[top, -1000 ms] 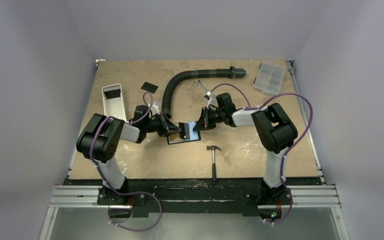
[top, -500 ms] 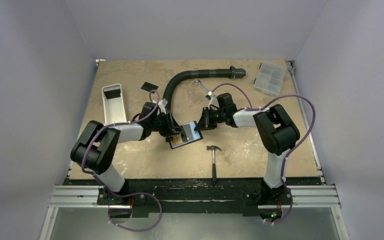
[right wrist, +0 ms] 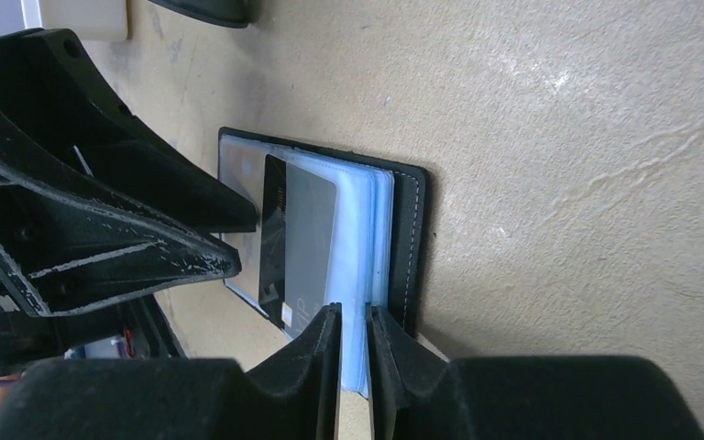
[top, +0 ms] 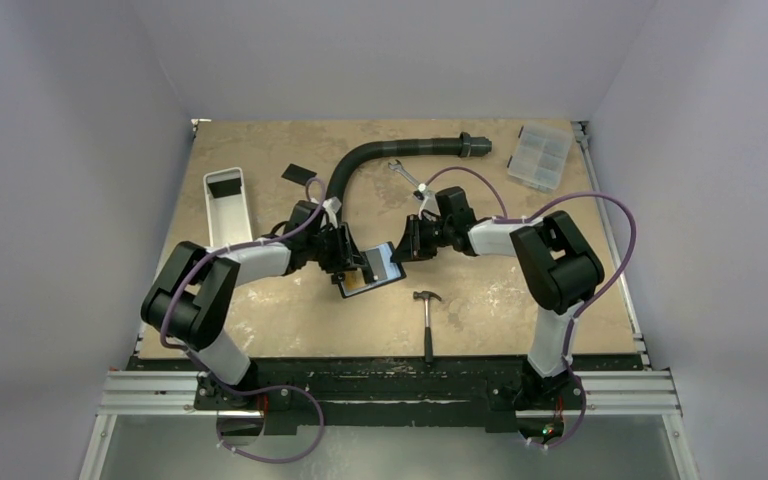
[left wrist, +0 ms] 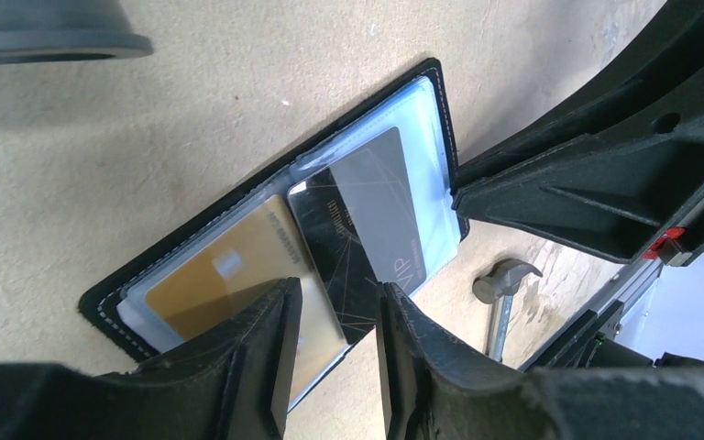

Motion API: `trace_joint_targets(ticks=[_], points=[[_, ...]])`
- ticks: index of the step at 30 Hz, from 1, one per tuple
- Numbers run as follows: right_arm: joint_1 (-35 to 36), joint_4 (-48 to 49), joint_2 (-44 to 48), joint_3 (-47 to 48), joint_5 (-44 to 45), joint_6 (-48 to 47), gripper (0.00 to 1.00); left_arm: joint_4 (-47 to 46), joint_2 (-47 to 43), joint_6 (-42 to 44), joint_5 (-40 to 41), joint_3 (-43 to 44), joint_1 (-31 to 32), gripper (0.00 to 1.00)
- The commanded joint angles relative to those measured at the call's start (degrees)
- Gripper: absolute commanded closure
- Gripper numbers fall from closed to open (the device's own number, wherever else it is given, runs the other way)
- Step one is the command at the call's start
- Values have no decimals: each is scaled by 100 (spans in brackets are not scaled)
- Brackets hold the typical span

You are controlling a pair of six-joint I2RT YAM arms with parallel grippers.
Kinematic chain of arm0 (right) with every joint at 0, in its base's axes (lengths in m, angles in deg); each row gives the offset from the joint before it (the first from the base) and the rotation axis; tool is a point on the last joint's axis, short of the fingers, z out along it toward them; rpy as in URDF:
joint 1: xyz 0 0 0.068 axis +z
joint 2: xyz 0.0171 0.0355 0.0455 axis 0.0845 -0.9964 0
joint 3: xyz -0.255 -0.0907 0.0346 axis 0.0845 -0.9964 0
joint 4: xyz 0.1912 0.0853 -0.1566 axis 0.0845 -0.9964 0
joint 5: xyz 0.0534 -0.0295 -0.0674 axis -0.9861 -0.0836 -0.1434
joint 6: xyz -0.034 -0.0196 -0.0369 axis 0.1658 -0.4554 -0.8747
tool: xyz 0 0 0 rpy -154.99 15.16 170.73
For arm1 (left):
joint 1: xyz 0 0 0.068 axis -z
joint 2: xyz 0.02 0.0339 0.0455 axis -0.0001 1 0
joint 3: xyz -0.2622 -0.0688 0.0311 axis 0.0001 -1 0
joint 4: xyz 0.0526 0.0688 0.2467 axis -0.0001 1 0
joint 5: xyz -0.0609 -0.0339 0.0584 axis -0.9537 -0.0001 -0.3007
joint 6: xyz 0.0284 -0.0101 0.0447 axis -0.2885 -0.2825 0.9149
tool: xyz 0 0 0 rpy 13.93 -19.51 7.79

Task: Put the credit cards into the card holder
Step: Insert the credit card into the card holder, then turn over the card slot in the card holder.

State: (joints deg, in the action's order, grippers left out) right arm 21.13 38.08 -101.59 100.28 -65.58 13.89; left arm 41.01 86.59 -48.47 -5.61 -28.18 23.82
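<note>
Far left, one dark card point(top: 225, 186) waits in the white tray point(top: 243, 218), another point(top: 300, 172) lies loose on the table beside it. Now the left gripper point(left wrist: 335, 316) has just opened partway, jaws still astride the card: it has let go of the black card point(left wrist: 357, 229), which sits half under the clear pocket, tail sticking out, next to a gold card point(left wrist: 220, 275). The card holder point(left wrist: 101, 307) lies open at mid-table. On the right, the right gripper point(right wrist: 351, 321) is easing off too, jaws narrowly parted around the pocket edge; I can't tell whether it's pinching. This card wants a final push.
</note>
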Motion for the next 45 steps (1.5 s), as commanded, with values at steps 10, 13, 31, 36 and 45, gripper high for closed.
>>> trace_joint_targets(ticks=[10, 13, 31, 36, 45], points=[[-5, 585, 103, -225, -386, 313, 76, -1095, 582, -627, -458, 218, 422, 68], [-41, 1094, 119, -407, -733, 721, 76, -1491, 649, -916, -572, 100, 466, 69], [-244, 219, 942, -625, -194, 101, 53, -717, 723, -226, -132, 115, 466, 85], [-248, 221, 915, -633, -163, 49, 55, -542, 860, -121, 66, 120, 466, 93], [-219, 457, 559, -559, -457, 137, 57, -482, 1142, -87, 296, -1, 466, 98]])
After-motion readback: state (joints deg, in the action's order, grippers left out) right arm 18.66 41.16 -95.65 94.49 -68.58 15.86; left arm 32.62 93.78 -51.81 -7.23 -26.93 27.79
